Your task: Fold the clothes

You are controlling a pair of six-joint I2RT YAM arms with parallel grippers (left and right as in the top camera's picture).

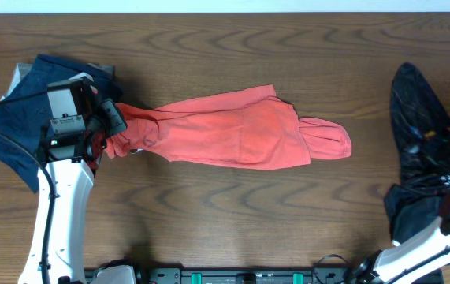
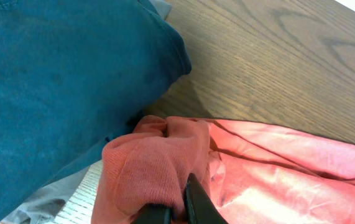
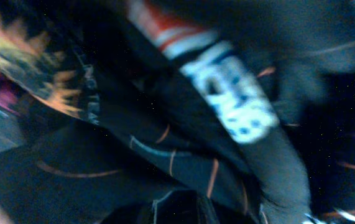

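Clearly, our left gripper [image 2: 177, 202] is clamped tight on the bunched left end of the coral T-shirt [image 1: 232, 130], which lies stretched lengthwise across the middle of the table [image 1: 288, 229]. Just beside that pinch, the navy garment [image 1: 12, 110] sits heaped at the table's far-left corner. Our right gripper [image 3: 186, 211] seems close against the black patterned garment [image 1: 418, 102] at the right edge. That wrist view is dark and blurred, so we cannot tell whether its jaws are parted or holding cloth.

black garment [image 3: 165, 124] blurred at right wrist, navy garment [image 2: 53, 81] cropped
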